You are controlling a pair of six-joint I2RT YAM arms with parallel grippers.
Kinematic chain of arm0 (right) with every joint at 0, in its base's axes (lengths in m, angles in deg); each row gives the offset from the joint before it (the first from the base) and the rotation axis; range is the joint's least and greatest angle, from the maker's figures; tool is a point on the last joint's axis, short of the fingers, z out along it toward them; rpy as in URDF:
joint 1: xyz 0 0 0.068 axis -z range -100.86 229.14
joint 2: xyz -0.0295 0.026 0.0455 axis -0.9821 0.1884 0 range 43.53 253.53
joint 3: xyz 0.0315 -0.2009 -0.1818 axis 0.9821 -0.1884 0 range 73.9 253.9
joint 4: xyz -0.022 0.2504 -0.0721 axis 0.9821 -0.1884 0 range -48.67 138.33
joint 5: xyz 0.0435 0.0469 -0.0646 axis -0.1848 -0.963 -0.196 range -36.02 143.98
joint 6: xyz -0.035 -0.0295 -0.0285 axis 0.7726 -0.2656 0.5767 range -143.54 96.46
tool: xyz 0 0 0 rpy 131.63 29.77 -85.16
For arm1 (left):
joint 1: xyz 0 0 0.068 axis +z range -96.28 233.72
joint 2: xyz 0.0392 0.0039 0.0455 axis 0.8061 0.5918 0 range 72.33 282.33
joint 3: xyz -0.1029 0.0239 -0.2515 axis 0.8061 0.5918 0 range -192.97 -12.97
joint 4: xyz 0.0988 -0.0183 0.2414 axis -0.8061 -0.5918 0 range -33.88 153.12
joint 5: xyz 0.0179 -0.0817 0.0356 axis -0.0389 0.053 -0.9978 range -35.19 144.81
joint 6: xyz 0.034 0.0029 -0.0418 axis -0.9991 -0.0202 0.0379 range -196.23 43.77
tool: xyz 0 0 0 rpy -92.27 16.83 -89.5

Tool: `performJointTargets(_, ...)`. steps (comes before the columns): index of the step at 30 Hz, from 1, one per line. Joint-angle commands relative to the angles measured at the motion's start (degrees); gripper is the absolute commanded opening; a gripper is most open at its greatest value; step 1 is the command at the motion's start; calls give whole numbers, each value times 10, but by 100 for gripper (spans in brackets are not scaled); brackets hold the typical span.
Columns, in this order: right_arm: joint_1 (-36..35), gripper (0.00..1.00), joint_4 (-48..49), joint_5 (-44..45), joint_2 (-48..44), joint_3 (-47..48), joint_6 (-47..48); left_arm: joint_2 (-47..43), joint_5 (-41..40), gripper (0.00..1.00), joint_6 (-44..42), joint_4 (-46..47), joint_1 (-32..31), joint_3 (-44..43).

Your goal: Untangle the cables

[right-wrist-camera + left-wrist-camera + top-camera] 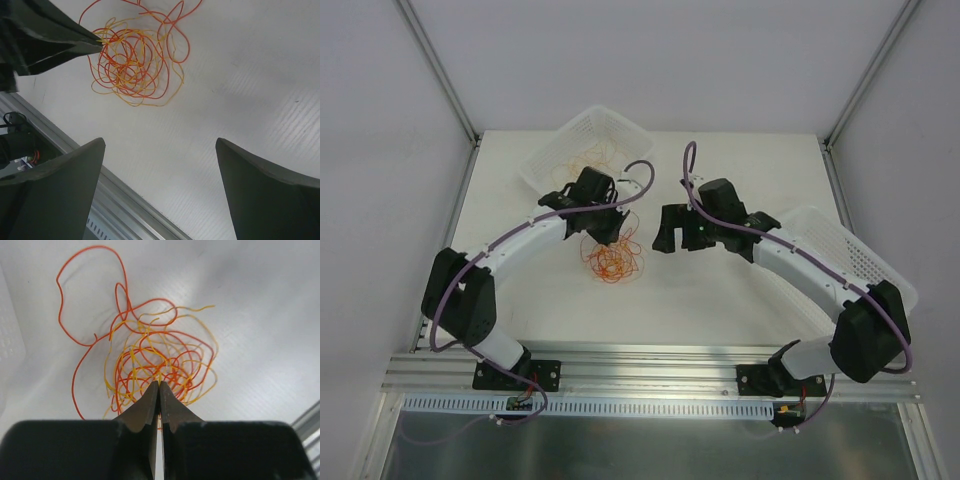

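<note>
The cables (611, 260) are a curly tangle of thin orange, red and yellow strands lying on the white table just in front of my left gripper (604, 238). In the left wrist view the jaws of that gripper (159, 383) are pressed together at the near edge of the tangle (160, 355), with a strand pinched between them. The right wrist view shows the tangle (132, 60) with the left gripper's tip (99, 43) touching its left side. My right gripper (677, 236) is open and empty, right of the tangle and above bare table (160, 141).
A white mesh basket (620, 118) at the back left holds more thin orange strands (592, 158); its wall shows in the left wrist view (10, 340). A second white basket (860, 250) sits under my right arm. An aluminium rail (125, 200) runs along the near edge.
</note>
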Motion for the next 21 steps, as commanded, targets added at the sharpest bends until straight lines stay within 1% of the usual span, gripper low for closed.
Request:
performJointTargets(1, 1, 97, 56, -18, 11, -12, -45, -74, 70, 0, 128, -1, -8, -36)
performJointTargets(3, 5, 97, 61, -16, 18, -13, -60, -86, 41, 0, 168, -1, -13, -41)
performJointTargets(6, 5, 96, 68, -18, 29, -14, -75, -110, 22, 0, 215, -2, -15, -43)
performJointTargets(11, 4, 92, 110, -27, 49, -28, -109, -149, 23, 0, 276, -1, -22, -54)
performJointTargets(15, 0, 88, 146, -25, 76, -35, -140, -177, 25, 0, 297, -1, -30, -72)
performJointTargets(21, -25, 87, 180, -33, 146, -9, -153, -221, 25, 0, 318, -1, -36, -105)
